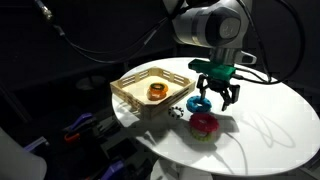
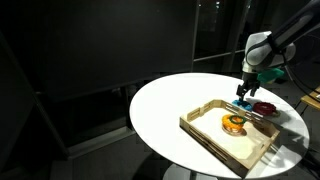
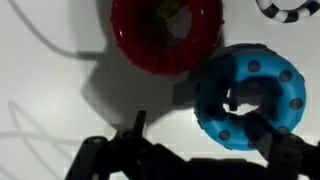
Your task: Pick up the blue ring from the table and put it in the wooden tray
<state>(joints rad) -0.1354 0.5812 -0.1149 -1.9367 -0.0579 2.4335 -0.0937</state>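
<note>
The blue ring (image 3: 250,95) lies on the white table (image 1: 270,120), next to the wooden tray (image 1: 135,95). It also shows in both exterior views (image 1: 199,103) (image 2: 243,103). My gripper (image 3: 200,128) is open and low over the ring. One finger is outside the ring's rim on the table side, and the other is over its hole and far rim. In both exterior views the gripper (image 1: 217,92) (image 2: 245,92) hangs just above the ring, beside the tray (image 2: 215,140).
A red ring (image 3: 165,35) (image 1: 205,124) lies on the table close to the blue one. An orange ring (image 1: 157,90) (image 2: 234,123) lies inside the tray. A small black-and-white striped thing (image 3: 295,8) sits near the blue ring. The surroundings are dark.
</note>
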